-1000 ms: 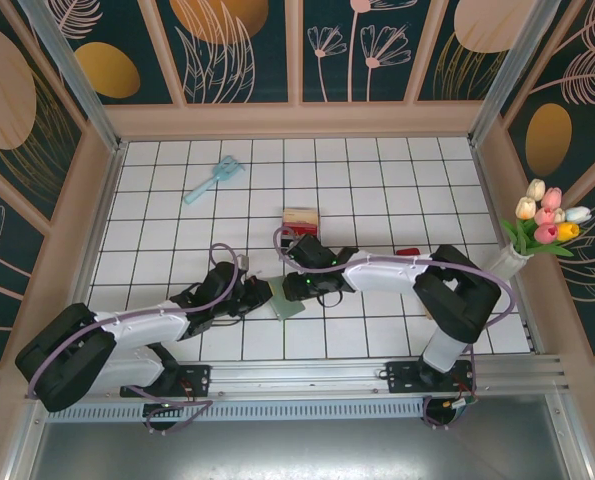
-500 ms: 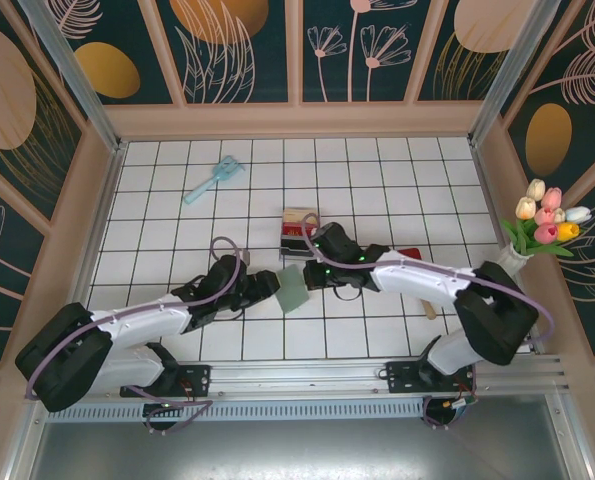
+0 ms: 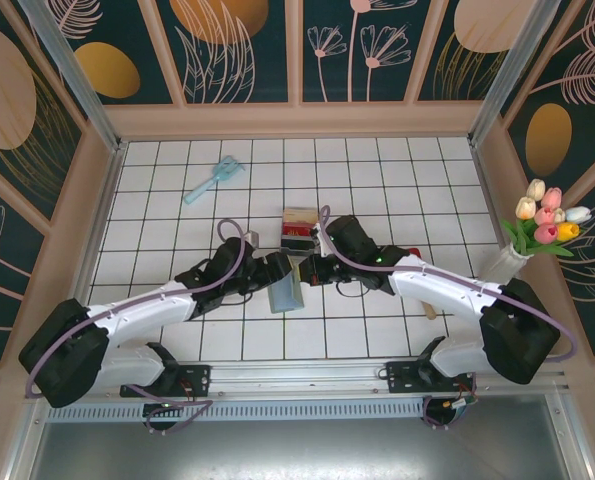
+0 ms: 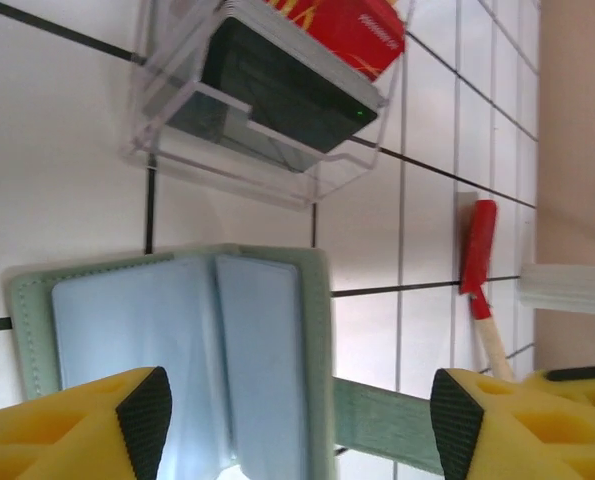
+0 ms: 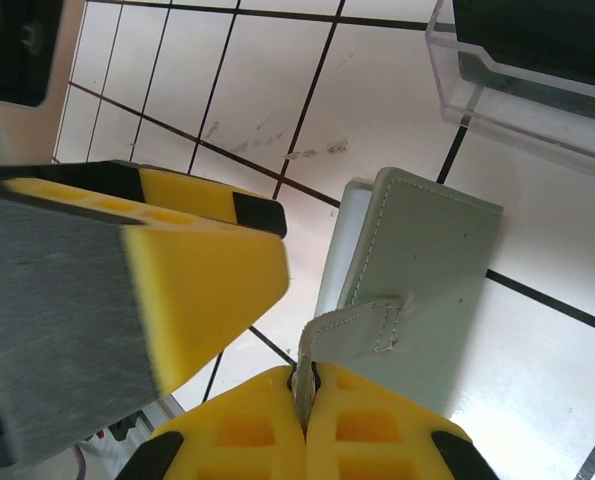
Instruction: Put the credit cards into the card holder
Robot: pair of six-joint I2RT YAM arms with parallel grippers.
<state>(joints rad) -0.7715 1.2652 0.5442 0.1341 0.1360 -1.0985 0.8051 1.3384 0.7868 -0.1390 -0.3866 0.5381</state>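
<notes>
Right gripper [image 5: 305, 400]: yellow ribbed pads fully closed, pinching the holder's strap [image 5: 355, 325], a thin stitched sage-green tab. Holder [image 5: 429, 285] is on the white tiles [image 5: 377, 90] between the two grippers, just on the near side of the box [image 4: 267, 170]. It's flat and rectangular with a matte leather look and pale stitching along the edge. From the left wrist it's open: pale-blue sleeves inside a green border, with a blurred blue leaf in the middle. Left gripper [image 4: 297, 405]: jaws wide apart, straddling the holder, nothing clamped. Cards [image 4: 277, 90] are in the box: a black stack with a red one beside it, thin hard plastic. Box is clear acrylic with a stepped front and sharp corners. Tiles are glossy with dark grout.
</notes>
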